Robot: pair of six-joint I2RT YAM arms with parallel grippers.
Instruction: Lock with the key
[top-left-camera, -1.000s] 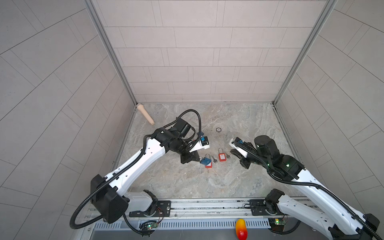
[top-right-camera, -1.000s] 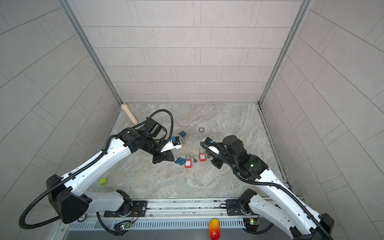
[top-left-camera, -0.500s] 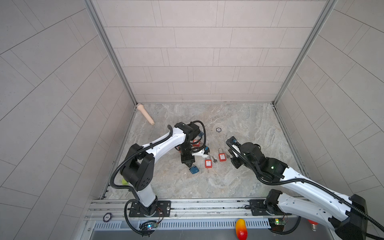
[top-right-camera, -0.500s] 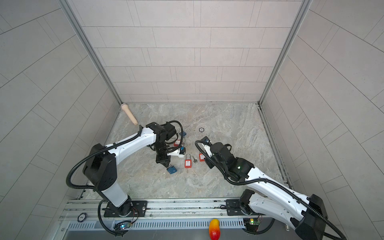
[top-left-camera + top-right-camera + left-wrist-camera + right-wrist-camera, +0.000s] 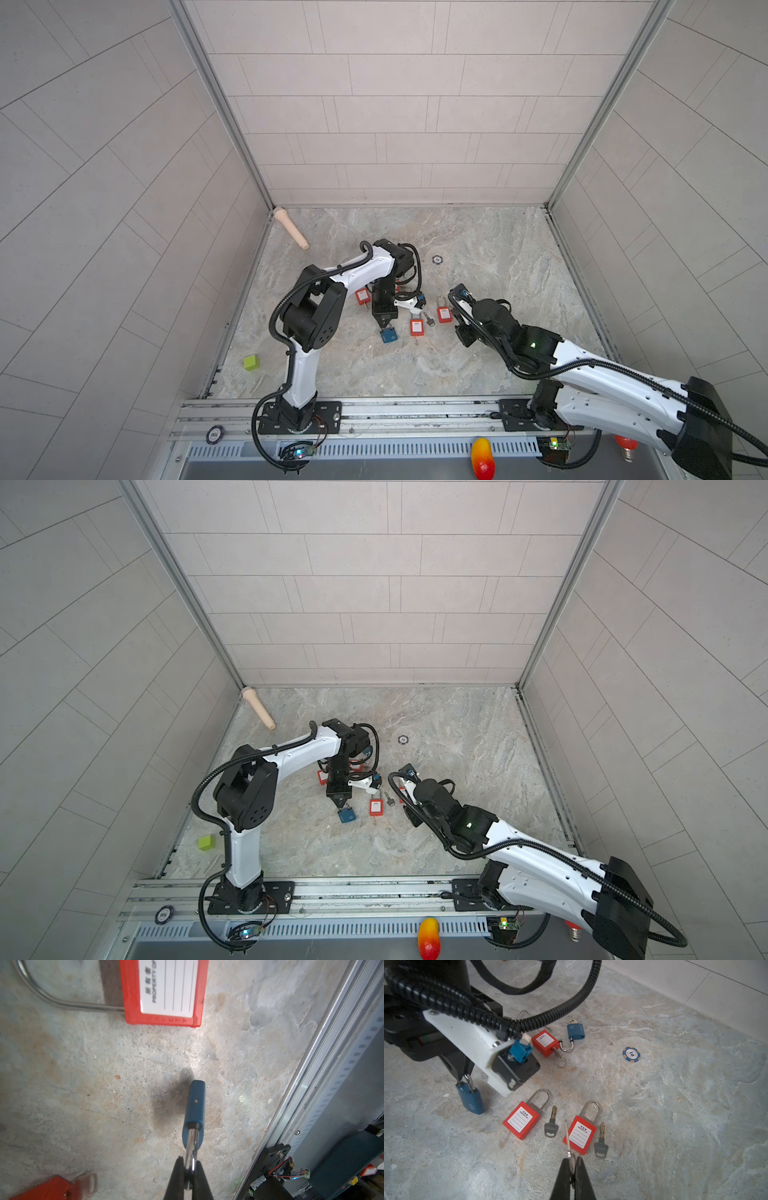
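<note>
My left gripper is shut on the steel shackle of a blue padlock. In the left wrist view the padlock hangs edge-on from the gripper, close over the stone floor. The right wrist view shows it to the left, below the left arm. My right gripper is shut on a thin silver key, seen edge-on and pointing at the red padlocks.
Two red padlocks lie on the floor, each with a loose key beside it. Behind are a third red padlock, another blue padlock and a poker chip. A green cube and a wooden peg lie left.
The left gripper has carried the blue padlock a little toward the front and left, away from the red padlocks. The right arm has shifted slightly left with the key.
</note>
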